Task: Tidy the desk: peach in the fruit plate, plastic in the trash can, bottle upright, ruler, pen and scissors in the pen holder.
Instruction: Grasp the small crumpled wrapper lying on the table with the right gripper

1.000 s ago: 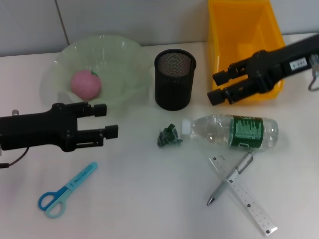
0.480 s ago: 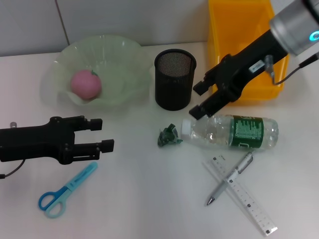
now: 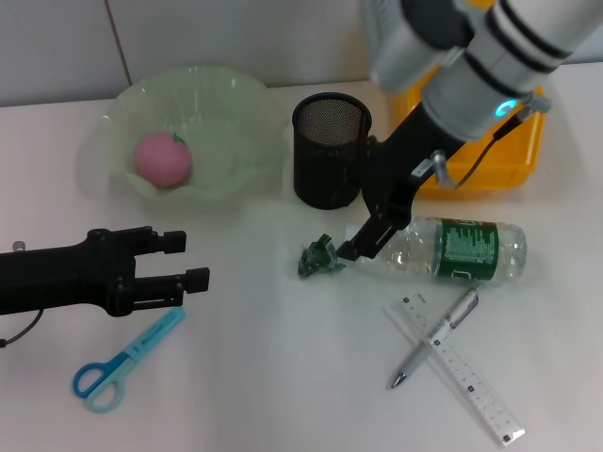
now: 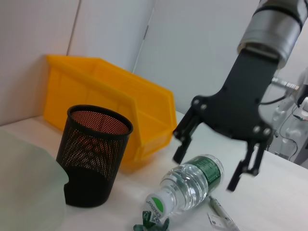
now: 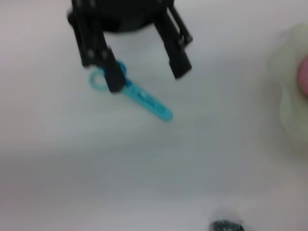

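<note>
Black mesh marks our landmark: the pen holder (image 3: 331,151) stands upright on the white worktop (image 3: 264,377), and we place everything from it. Behind it and toward our left sits the pale green fruit plate (image 3: 221,104) with the pink peach (image 3: 162,158) already inside. Behind it toward our right is the yellow trash can (image 3: 523,155). In front of the holder, close by, lies the crumpled green plastic (image 3: 317,257), and just beside that the bottle (image 3: 443,248) lies on its side, its white cap pointing at the plastic. Farther forward and to our right, the pen (image 3: 436,338) lies crossed over the clear ruler (image 3: 462,367). Well away to our left front, the blue scissors (image 3: 125,360) lie flat.

Our right claw (image 3: 367,226) hangs over the bottle's neck, just in front of the holder; from the left wrist view its two fingers (image 4: 183,139) stand spread wide, gripping nothing. Our left claw (image 3: 184,259) hovers well out to the left of the holder, above the scissors' blade end, its fingers parted and likewise empty.
</note>
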